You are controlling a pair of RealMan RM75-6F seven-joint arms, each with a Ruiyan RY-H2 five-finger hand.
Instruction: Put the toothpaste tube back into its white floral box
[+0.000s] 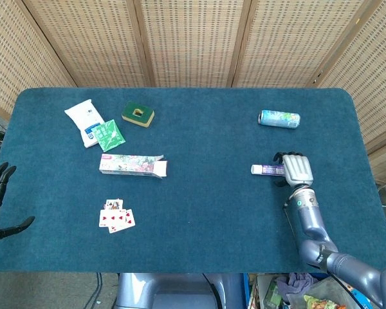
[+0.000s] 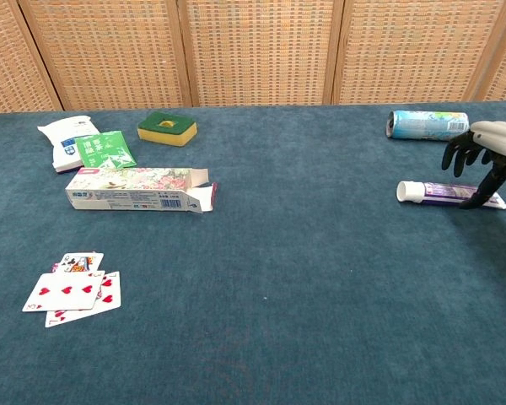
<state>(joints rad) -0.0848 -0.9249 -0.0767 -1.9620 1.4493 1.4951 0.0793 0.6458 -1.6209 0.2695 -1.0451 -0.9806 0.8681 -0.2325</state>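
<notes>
R hand (image 1: 296, 168) over toothpaste tube (image 2: 434, 193), fingers spread, nothing held yet; recommend gripping mid-body, cap end kept facing floral box (image 1: 131, 164).

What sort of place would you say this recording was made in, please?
Probably a staged test area, not a home: a teal felt-covered table stands before woven rattan screens, with unrelated items laid out apart, such as playing cards, a sponge and a can.

A blue felt table (image 1: 199, 219) stands before woven rattan screens (image 1: 193, 38) in wooden frames.
</notes>
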